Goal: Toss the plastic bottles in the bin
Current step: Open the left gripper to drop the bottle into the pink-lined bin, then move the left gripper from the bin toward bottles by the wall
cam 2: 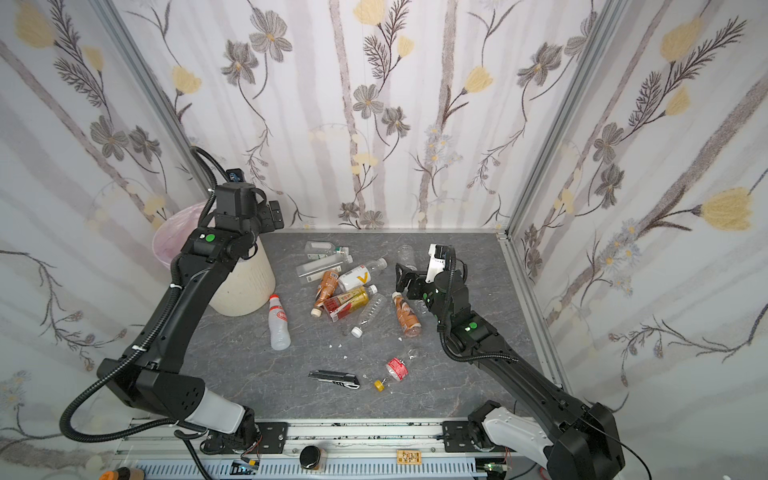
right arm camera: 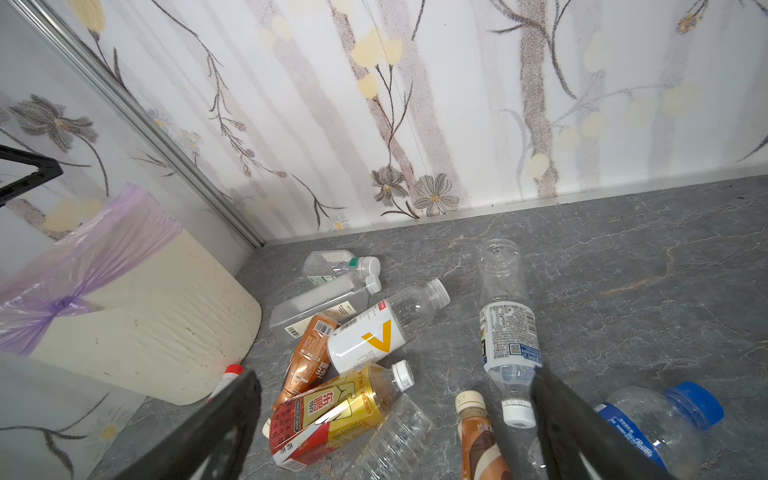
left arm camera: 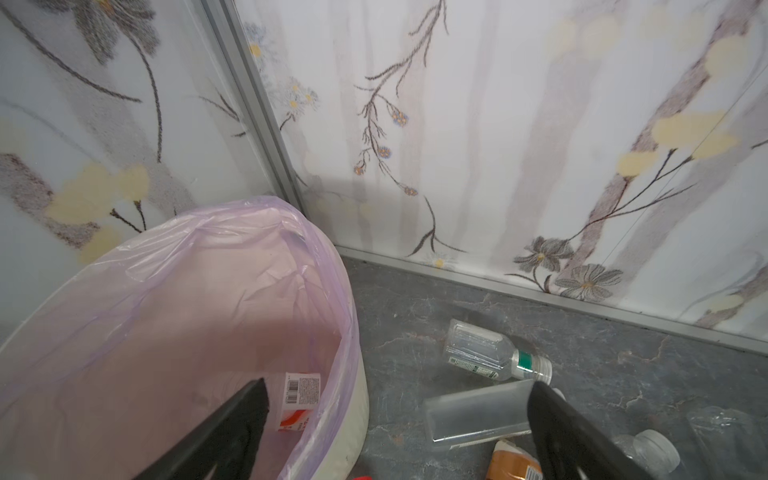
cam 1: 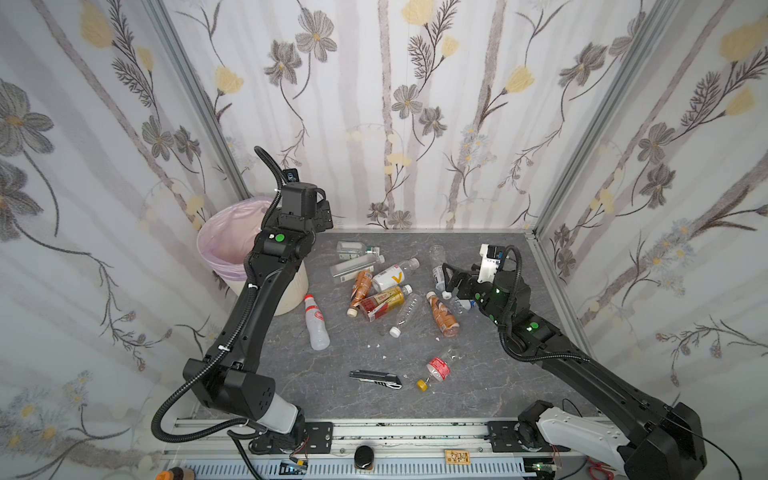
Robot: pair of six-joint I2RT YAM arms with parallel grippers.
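- Nearest the front edge of the grey marbled worktop [cam 1: 478, 399] lie a grey-black utility knife [cam 1: 376, 379] and, just beside it, a clear plastic bottle with a red label and yellow cap [cam 1: 437, 368].
- Mid-worktop, several plastic bottles lie in a touching pile: a white bottle with a yellow tick [cam 1: 388, 276], an amber-brown bottle [cam 1: 360, 289], a red-and-gold labelled bottle [cam 1: 382, 305] and a clear ribbed bottle with a white cap [cam 1: 405, 311].
- Just right of the pile lies a brown-labelled bottle [cam 1: 444, 318].
- Behind the pile, a clear bottle with a green neck band [left arm camera: 478, 345] and a frosted square bottle [left arm camera: 478, 411] lie side by side.
- Near the foot of the round cream-white bin [cam 1: 297, 291] lies a milky bottle with a red cap [cam 1: 316, 328].
- That bin stands in the back left corner, lined with a pink-lilac plastic bag [left arm camera: 249, 291]; a bottle with a red-and-white barcode label [left arm camera: 300, 399] lies inside.
- Above the bin's rim hangs the left end effector [left arm camera: 398, 386], fingers spread wide and empty.
- Low over the pile's right side hovers the right end effector [right arm camera: 395, 376], spread and empty; a clear bottle with a white-and-blue label [right arm camera: 509, 332] lies by one finger, a blue-capped bottle [right arm camera: 652, 428] beyond it.
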